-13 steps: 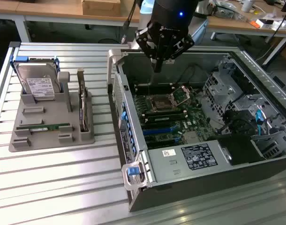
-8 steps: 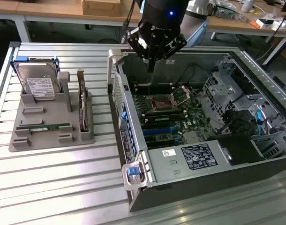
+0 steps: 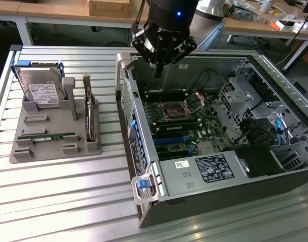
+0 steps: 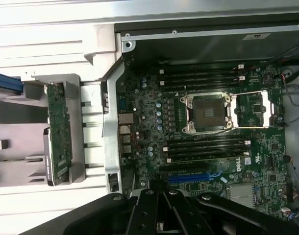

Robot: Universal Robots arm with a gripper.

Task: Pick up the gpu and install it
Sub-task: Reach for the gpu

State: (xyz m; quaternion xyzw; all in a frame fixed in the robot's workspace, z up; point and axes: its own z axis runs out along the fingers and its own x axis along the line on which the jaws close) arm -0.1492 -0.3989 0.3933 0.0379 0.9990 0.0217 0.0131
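Gripper (image 3: 158, 73) is hanging over the open computer case (image 3: 204, 199), fingers pressed together with nothing between them. In the exterior view it is sitting above the case's far wall, toward the exterior view's left corner of the case. From the wrist view, the dark finger assembly (image 4: 161, 208) is pointing down at the motherboard (image 4: 154, 122), near the blue slots (image 4: 188, 178).

The gpu (image 3: 89, 120) is standing on edge in its slot of the grey holder tray (image 3: 58, 154), well apart from the gripper and untouched. The tray is lying on the slatted metal table (image 3: 58, 206), on the exterior view's left of the case. The wrist view is catching the same card (image 4: 58, 128) edge-on in the tray, just outside the case wall.

Sharing the tray: a hard drive (image 3: 42, 92) with a white label is leaning upright at the tray's far end, and a narrow green memory stick (image 3: 47, 136) is lying flat near the front.

Inside the case, the CPU socket (image 3: 173, 110) is sitting open on the board, with dark memory slots (image 4: 203, 147) running alongside it.
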